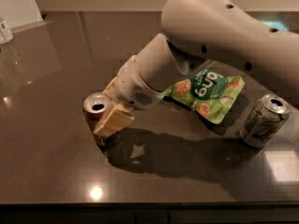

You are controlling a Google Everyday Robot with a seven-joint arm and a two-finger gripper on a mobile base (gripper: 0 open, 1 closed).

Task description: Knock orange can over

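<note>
The orange can (96,113), coppery with a silver top, stands upright on the dark table at the left of centre. My gripper (105,108) is right at it, reaching in from the right. One cream finger (113,119) lies across the can's front right side. The other finger (110,85) shows just behind the can. The fingers stand apart, with the can's right side between them. The can's lower right part is hidden by the front finger.
A green snack pouch (205,93) lies right of centre, partly under my arm (219,36). A white-and-green can (264,120) stands at the right. A small white container (4,30) sits at the far left. The table's front edge (149,203) runs along the bottom.
</note>
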